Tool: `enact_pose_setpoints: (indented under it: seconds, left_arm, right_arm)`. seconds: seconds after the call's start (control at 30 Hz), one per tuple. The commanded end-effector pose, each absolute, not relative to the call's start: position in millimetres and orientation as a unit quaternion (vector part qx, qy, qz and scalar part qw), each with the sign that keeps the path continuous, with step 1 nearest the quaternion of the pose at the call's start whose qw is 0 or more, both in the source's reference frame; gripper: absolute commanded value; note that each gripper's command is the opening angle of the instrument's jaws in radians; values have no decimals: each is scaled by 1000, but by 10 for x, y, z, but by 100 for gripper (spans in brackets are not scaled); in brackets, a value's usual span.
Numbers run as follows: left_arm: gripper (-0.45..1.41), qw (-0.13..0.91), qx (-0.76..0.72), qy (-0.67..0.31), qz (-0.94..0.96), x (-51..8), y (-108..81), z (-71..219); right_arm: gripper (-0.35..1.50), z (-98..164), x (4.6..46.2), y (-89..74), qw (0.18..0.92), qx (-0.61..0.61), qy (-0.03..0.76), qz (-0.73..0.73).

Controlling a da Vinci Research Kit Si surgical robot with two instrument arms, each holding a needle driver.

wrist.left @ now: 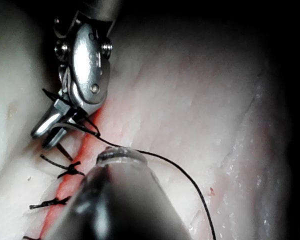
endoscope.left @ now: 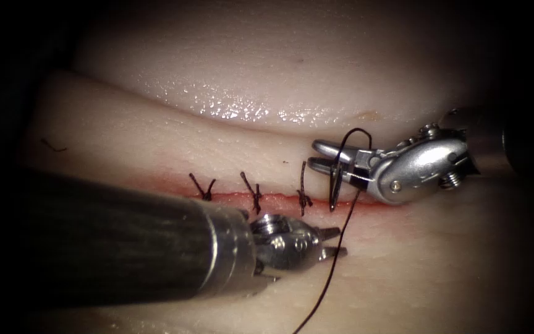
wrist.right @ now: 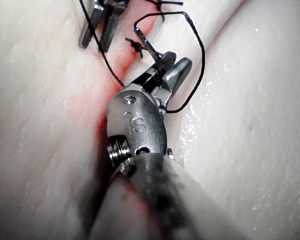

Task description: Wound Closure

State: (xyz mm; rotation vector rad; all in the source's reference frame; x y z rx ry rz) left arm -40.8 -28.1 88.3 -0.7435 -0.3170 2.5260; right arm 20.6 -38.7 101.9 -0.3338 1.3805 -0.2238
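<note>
**Inspection: needle in my right tool at the cut, left tool free**

My right tool (endoscope.left: 326, 154) comes in from the right and sits on the far side of the cut (endoscope.left: 353, 205), its jaws closed on the needle (endoscope.left: 335, 184). The grip lies near the needle's upper end; the dark curve hangs down from the jaws, and its lower end, where the thread joins it, is in the air above the cut just right of the third stitch.

The thread (endoscope.left: 332, 272) loops up over my right jaws, then runs down across the cut and off past my left tool.

My left tool (endoscope.left: 335, 242) lies on the near side of the cut, its jaws slightly parted and holding nothing.

Three knotted stitches (endoscope.left: 256, 196) cross the cut left of the needle. Red fluid (endoscope.left: 230, 196) lines the cut.
</note>
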Motion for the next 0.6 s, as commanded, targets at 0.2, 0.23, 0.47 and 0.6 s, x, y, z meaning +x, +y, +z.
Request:
enact_pose_setpoints:
  seconds: [0.2,0.23,0.47,0.6]
  left_arm:
    - [14,240,-272,-116,925,-410,-289,888]
    - [12,240,-272,-116,925,-409,-289,888]
    - [12,241,-271,-115,925,-406,-289,889]
    - [12,243,-270,-114,925,-408,-287,891]
  right_arm:
    - [-35,1043,214,-408,752,-133,640,-87]
    - [-35,1045,214,-411,753,-129,640,-85]
    - [-35,1055,208,-426,754,-107,645,-62]
    - [-35,1059,208,-435,751,-94,651,-53]
